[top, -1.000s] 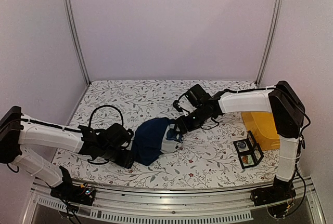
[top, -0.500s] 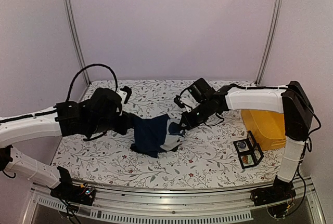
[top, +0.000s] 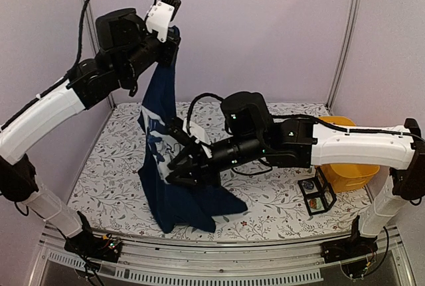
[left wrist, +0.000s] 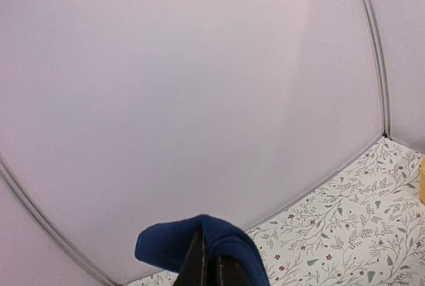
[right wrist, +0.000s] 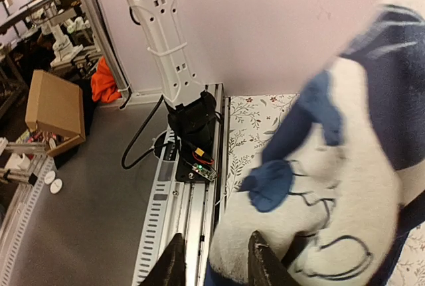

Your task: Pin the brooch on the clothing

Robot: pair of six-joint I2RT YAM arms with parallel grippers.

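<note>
My left gripper (top: 172, 32) was clamped on the T-shirt (top: 163, 190) at its top fold. My right gripper (top: 179, 169) sat against the T-shirt's front, jaws parted, pinching nothing.

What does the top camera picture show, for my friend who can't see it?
The left gripper holds a navy T-shirt high by one end, so it hangs down to the flowery table. The right gripper reaches against its pale print; a yellow tub sits far right.

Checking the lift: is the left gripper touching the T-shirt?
Touching. Left wrist view shows the left gripper shut on a fold of the navy T-shirt.
</note>
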